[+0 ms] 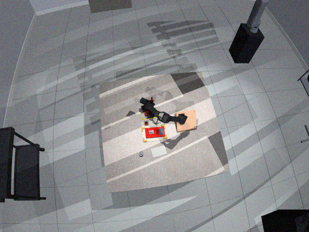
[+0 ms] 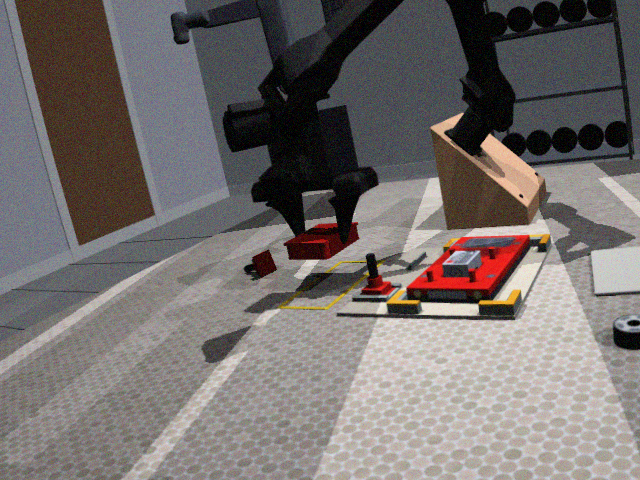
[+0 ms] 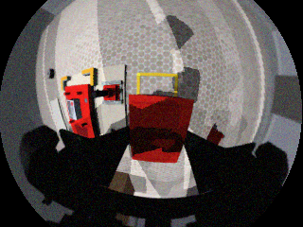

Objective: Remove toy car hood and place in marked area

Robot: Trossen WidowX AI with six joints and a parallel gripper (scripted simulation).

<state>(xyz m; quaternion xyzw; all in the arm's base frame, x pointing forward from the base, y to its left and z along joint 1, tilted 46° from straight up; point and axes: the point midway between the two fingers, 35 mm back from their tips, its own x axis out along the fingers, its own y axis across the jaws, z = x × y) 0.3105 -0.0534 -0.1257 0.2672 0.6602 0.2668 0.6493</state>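
My gripper (image 2: pixel 323 237) (image 3: pixel 157 130) is shut on the red hood (image 2: pixel 307 250) (image 3: pixel 161 108), one finger on each side, and holds it level above the table. The marked area, a yellow outline (image 2: pixel 305 308) (image 3: pixel 157 74), lies below; in the wrist view the hood hides its near part. Whether the hood is wholly over it I cannot tell. The red toy car (image 1: pixel 154 135) (image 2: pixel 444 284) (image 3: pixel 82 94) sits between yellow corner blocks, its grey engine block uncovered. In the top view the arm mostly hides the hood.
A red base with an upright black peg (image 2: pixel 376 285) (image 3: pixel 111 92) stands between the outline and the car. A small red part (image 2: pixel 264 263) (image 3: pixel 215 136) lies on the outline's other side. A wooden block (image 1: pixel 190 120) (image 2: pixel 480 201), white plate (image 1: pixel 158 151) and round part (image 1: pixel 141 154) are farther off.
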